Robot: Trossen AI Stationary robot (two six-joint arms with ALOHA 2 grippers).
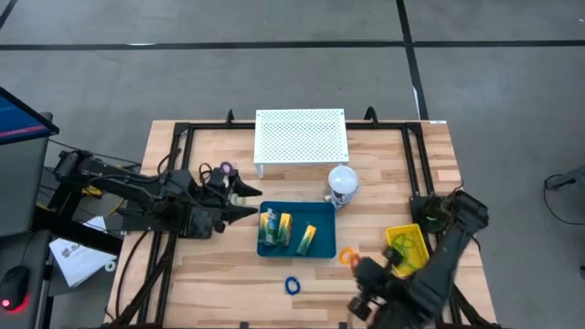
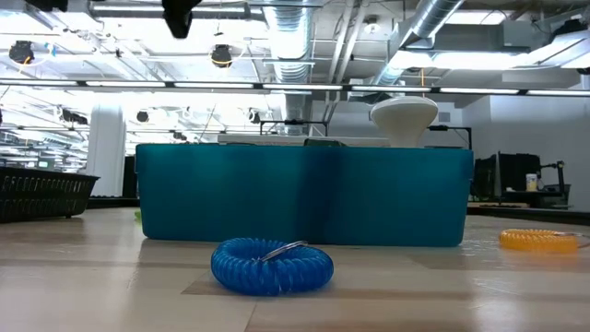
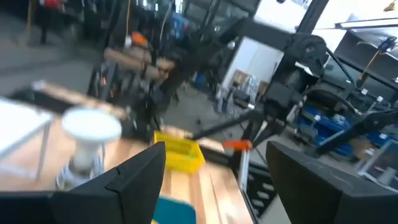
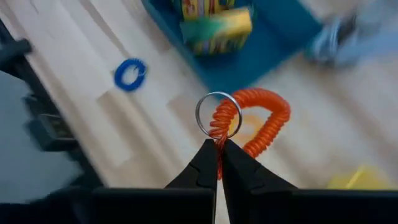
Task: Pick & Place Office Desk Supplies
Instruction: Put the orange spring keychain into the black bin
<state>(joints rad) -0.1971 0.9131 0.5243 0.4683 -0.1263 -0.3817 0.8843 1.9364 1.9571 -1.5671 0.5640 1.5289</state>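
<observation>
A: Item one, coil loops. Count?

B: Four I can count for certain. Two orange loops [image 4: 249,124], one blue loop [image 2: 272,266], one purple loop [image 1: 226,169]. Something greenish lies by the left gripper; too small to name.

A: Orange loops, position and lie?

B: One is pinched by the right gripper [image 4: 219,155], whose fingers are pressed together on the coil just below its metal ring [image 4: 217,115]. The coil curves away from the fingertips in an arc. The other sits near the blue tray [image 1: 329,251], at the tray's right front corner, with the yellow box [image 1: 409,247] just beyond on the right.

A: Blue loop?

B: Flat on the wood table [image 1: 228,274], in front of the tray, apart from it. Its ring lies across the top of the coil.

A: Purple loop?

B: Near the back left, beside the left arm, left of the white perforated stand [image 1: 302,137].

A: Tray contents?

B: Three packets, all long axis roughly front to back: two green and yellow packets [image 1: 274,227] on the left, a yellow-green packet [image 1: 306,239] on the right, tilted slightly.

A: Other entries?

B: One white ball-shaped object [image 1: 343,183] behind the tray's right corner.

A: Left gripper?

B: The left gripper [image 1: 249,201] is spread wide, holding nothing, just left of the tray's rear corner.
</observation>
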